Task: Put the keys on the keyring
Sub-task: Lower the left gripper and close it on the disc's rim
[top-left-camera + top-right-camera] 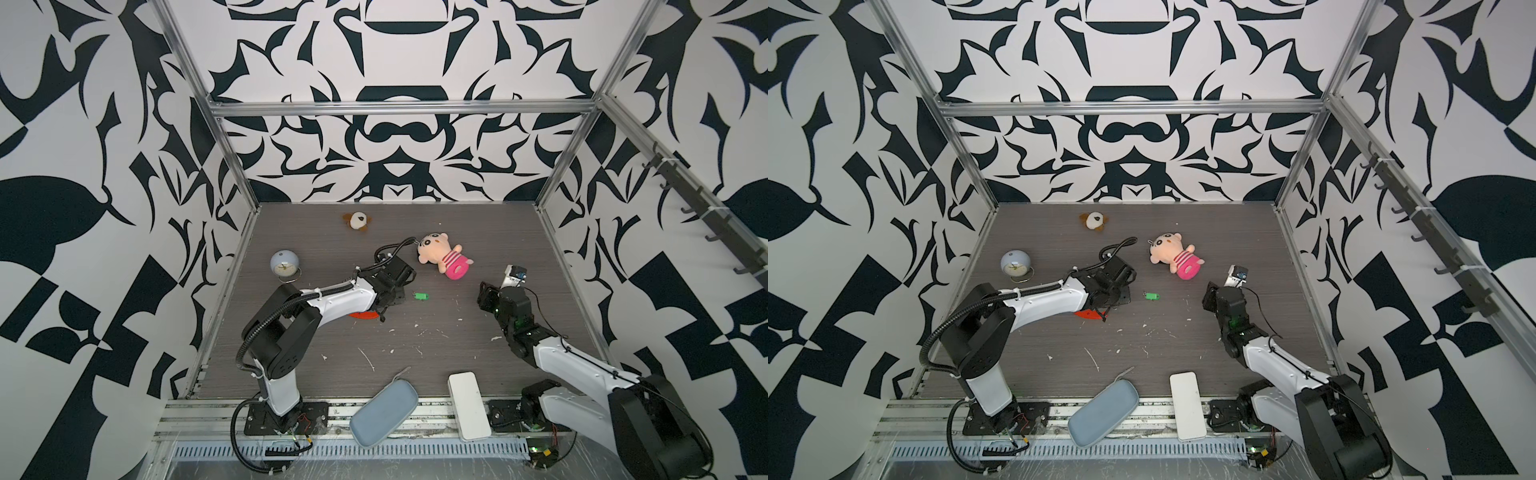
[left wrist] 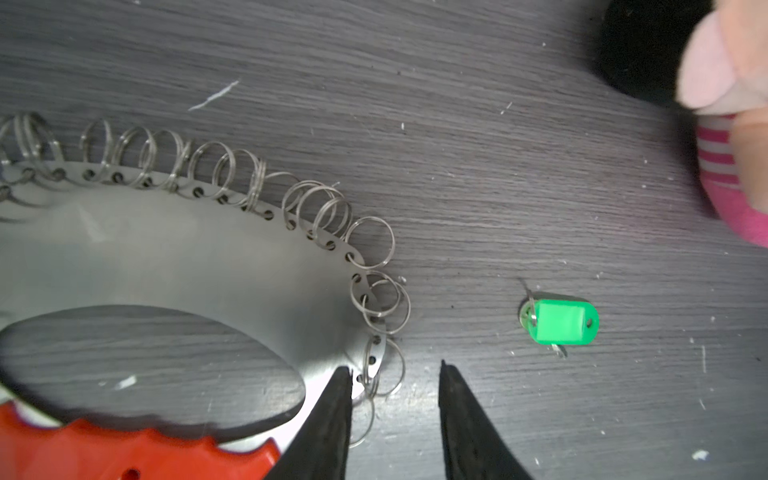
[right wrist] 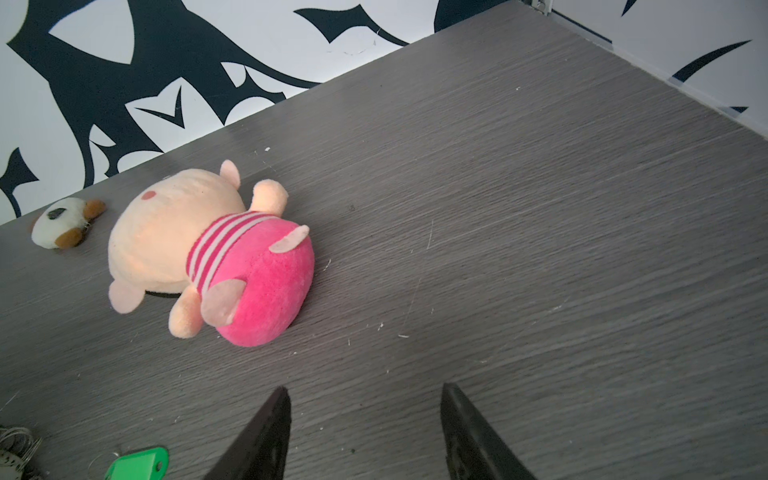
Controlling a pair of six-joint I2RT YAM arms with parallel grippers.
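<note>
The keys [image 2: 561,322], a small green plastic tag with a thin silver ring at one end, are seen lying flat on the desk [image 2: 498,124], just beside the keyring [image 2: 208,257] but apart from it, and roughly at the middle of the desk in both top views [image 1: 421,296] [image 1: 1152,296]. The tag is judged to be very light, stiff and smooth, so a skid across the wood is to be expected if it is nudged. It would best be taken across the narrow sides of the green body, with the silver end left free for threading. The keyring is shown as a thin curved metal plate with a row of holes, loose split rings hanging from them, and a red plastic segment [image 2: 124,453]. The rings are likely to be springy and to shift when touched, so the plate edge or the red part would be the steadier hold. The left jaws are seen partly open at the plate's end, one tip against its edge and a ring lying in the gap, with nothing clamped. The right jaws are held well apart over bare desk, empty. Farther off, a pink striped plush doll [image 1: 442,257] and a small brown-and-white plush [image 1: 356,220] are seen.
</note>
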